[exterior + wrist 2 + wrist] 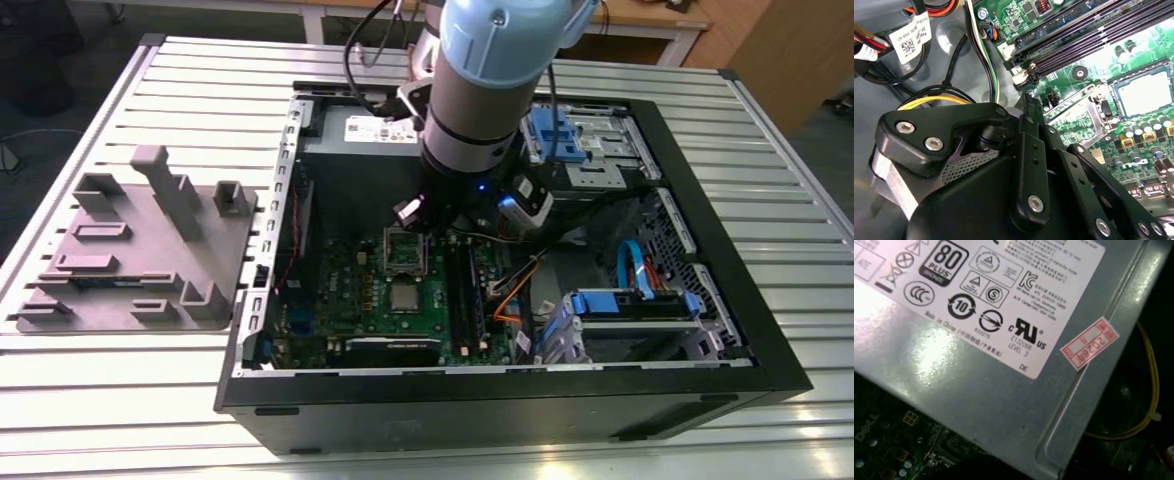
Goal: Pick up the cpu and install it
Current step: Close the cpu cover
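Cpu (1145, 92) spotted in the second wrist view: pale silver top up, lying flat within its square socket on the green board (1104, 62), and nothing is gripping it.

Now, big to small. The slatted table (134, 400) carries the open computer case (534, 405), and the arm (487, 90) plunges straight down into it. The grey tray (120, 240) sits just beside the case, at the exterior view's left. Inside, the grey labelled metal box (1004, 390) looms close in the first wrist view. The silvery socket frame (1076, 112) stands swung open beside the chip. The gripper (1026, 102) hovers near that frame, apart from the chip. Is it open or closed? I can't tell, because its own black linkage blocks the business end.

On handling, I'd call the chip light, stiff, slick on top and delicate underneath, so its opposite edges look like the place to hold. Whether it is fully seated is too small to judge, though the arm hides little of the board in the exterior view.
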